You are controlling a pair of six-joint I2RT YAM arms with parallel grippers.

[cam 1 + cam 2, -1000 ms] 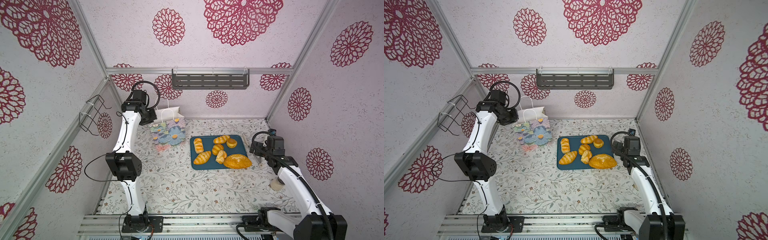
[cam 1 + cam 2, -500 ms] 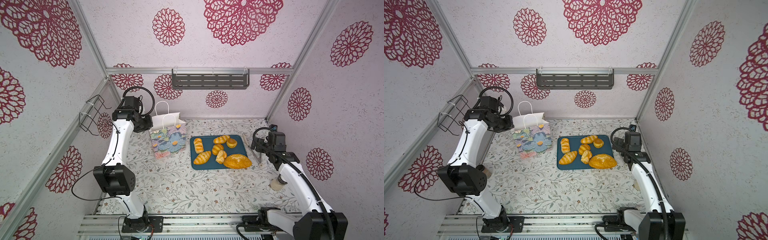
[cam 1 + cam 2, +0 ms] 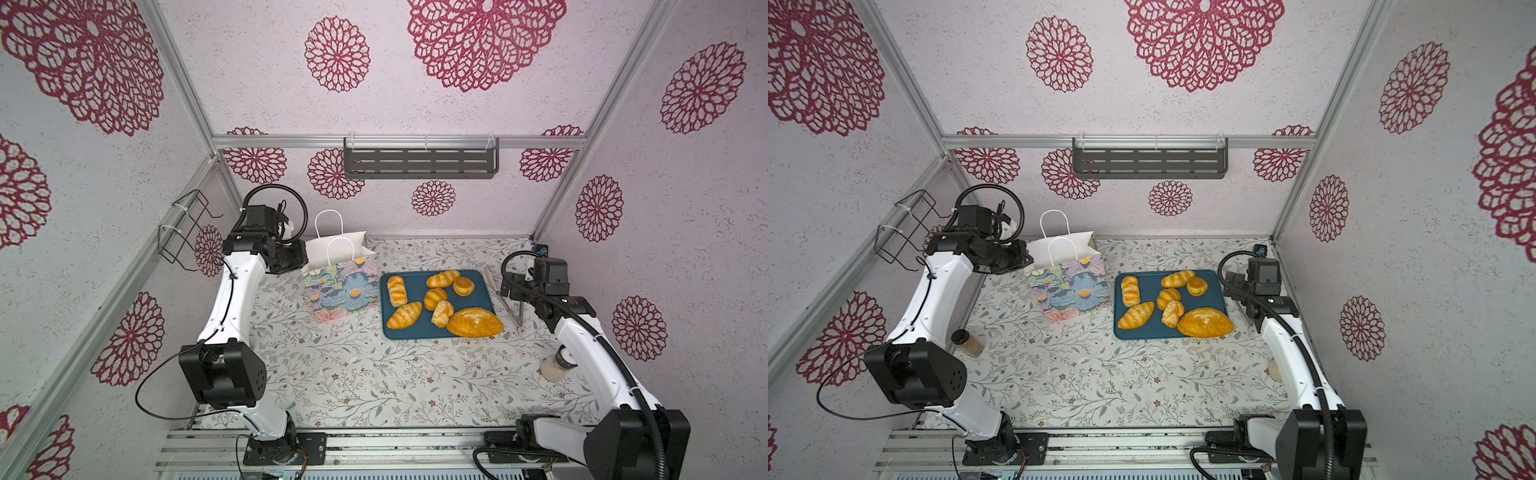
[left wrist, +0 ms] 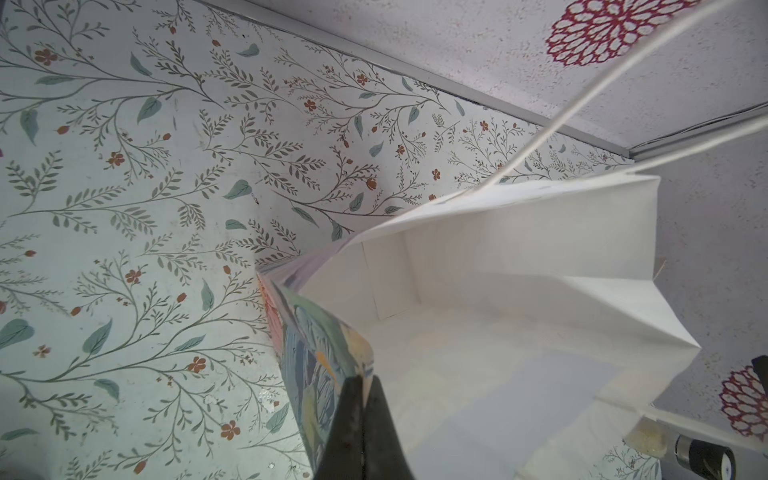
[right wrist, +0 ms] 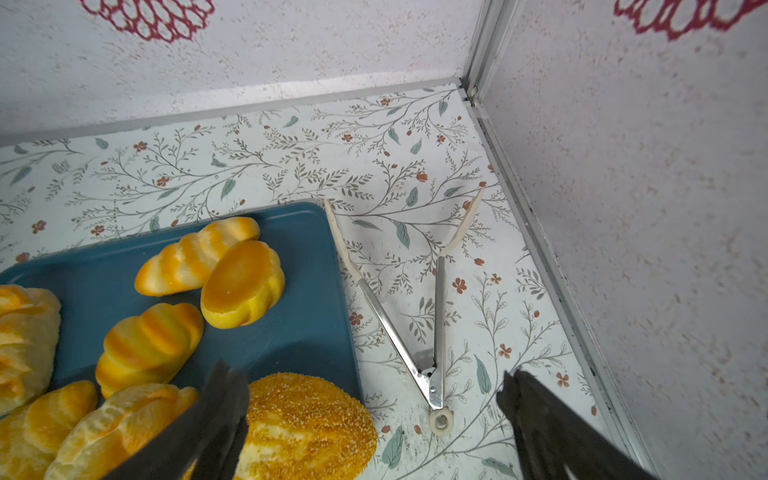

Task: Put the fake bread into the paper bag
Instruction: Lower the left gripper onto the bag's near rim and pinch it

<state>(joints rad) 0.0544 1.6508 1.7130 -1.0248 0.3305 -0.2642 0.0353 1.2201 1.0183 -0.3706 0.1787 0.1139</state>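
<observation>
My left jaws clamp the paper bag (image 4: pixel 478 270) rim; right jaws apart, tongs (image 5: pixel 438 332) between them: I'd descend and grip

A smooth, glossy finish is seen on the striped golden-yellow toy breads (image 5: pixel 149 345); the large oval loaf (image 5: pixel 307 419) is grainy. The flowered paper bag (image 3: pixel 345 291) is matt; the metal-armed cream-tipped tongs (image 5: pixel 394 336) are polished.

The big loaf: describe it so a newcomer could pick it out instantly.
Find the teal tray right of the flowered paper bag. The big loaf lies at its near right corner. It alone is large, oval and seed-speckled; its neighbours are smaller, smooth and glossy.
</observation>
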